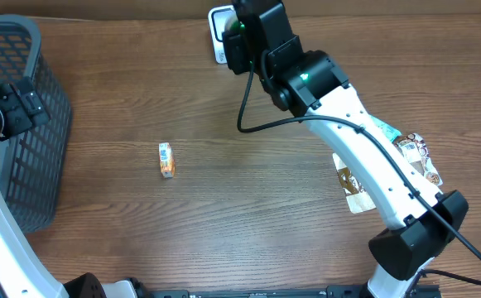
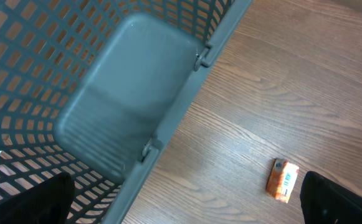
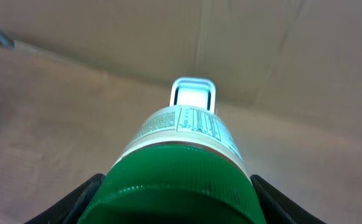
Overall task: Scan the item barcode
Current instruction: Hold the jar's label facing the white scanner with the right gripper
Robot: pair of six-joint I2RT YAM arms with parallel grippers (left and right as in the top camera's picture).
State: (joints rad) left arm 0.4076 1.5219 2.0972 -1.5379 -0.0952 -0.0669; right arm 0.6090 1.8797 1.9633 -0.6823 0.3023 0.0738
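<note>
- Right end effector (image 1: 244, 40): I see it at the far middle of the bench (image 1: 223, 215), with its jaws clamped on either side of the green-capped bottle (image 3: 182, 168).
- Green-capped bottle: it is held off the bench. In the right wrist view the green cap faces the camera and the printed label end points towards the scanner (image 3: 194, 94).
- Scanner: a white-framed unit at the far edge of the bench, just beyond the bottle. I cannot tell whether the two touch.
- Left end effector (image 1: 16, 99): it hangs over the near right rim of the basket (image 2: 187, 93), jaws wide apart with nothing between them.
- Basket: grey plastic lattice at the far left of the bench.
- Orange carton (image 1: 166, 159): a small carton lying on the bench left of centre, well apart from both arms.
- Packets (image 1: 352, 186): printed packets on the right side of the bench, partly hidden under the right arm.
</note>
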